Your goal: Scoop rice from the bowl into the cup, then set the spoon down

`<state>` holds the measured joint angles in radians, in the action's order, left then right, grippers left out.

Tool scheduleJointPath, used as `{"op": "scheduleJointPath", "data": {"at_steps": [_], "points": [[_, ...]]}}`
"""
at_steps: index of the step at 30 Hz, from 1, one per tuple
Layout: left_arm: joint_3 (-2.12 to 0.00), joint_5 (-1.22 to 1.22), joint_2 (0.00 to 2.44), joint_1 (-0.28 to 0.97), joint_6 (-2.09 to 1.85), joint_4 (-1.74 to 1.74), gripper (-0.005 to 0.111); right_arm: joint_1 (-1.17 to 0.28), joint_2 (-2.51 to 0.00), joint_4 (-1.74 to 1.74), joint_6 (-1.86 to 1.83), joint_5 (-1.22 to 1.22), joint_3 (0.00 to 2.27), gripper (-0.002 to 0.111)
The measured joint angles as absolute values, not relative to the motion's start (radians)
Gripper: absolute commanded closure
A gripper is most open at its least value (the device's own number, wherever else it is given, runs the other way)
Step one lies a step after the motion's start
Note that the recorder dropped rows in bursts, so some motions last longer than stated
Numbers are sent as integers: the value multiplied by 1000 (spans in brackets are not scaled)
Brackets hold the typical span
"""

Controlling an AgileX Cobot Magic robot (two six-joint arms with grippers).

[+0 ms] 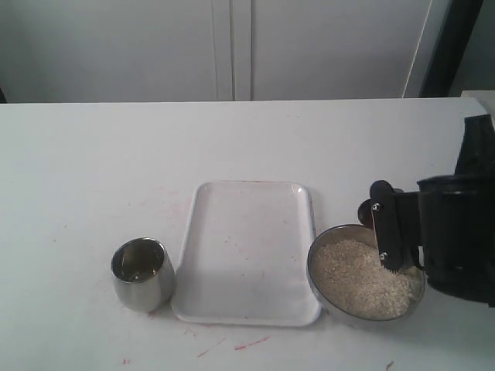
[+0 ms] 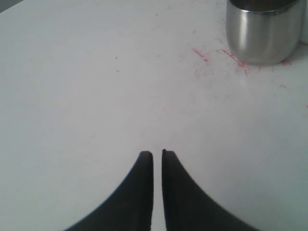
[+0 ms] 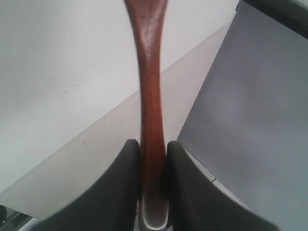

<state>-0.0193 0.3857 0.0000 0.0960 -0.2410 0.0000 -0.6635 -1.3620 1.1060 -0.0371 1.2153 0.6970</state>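
The steel bowl (image 1: 320, 287) sits at the right of the table, filled with off-white rice (image 1: 360, 278). My right gripper (image 1: 387, 228) hangs over the bowl's far right side. In the right wrist view this gripper (image 3: 153, 147) is shut on the slim handle of the reddish-brown wooden spoon (image 3: 150, 86). The spoon's round end is cut off by that view's edge. In the exterior view only a dark bit of the spoon (image 1: 363, 210) shows beside the fingers. The small steel cup (image 1: 141, 274) stands upright at the left. My left gripper (image 2: 157, 155) is shut and holds nothing, hovering over bare table some way from the cup (image 2: 263, 31).
A flat white rectangular tray (image 1: 246, 251) lies between cup and bowl, with a few stray grains on it. Red marks stain the table near the cup (image 2: 207, 57) and along the front edge (image 1: 251, 342). White cabinet doors stand behind the table.
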Motion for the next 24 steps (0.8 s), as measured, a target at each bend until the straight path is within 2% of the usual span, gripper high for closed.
{"op": "scheduleJointPath", "data": {"at_steps": [24], "points": [[-19,386,0,96,-241,0,92,-667,-1567,1097,85,1195,677,108]]}}
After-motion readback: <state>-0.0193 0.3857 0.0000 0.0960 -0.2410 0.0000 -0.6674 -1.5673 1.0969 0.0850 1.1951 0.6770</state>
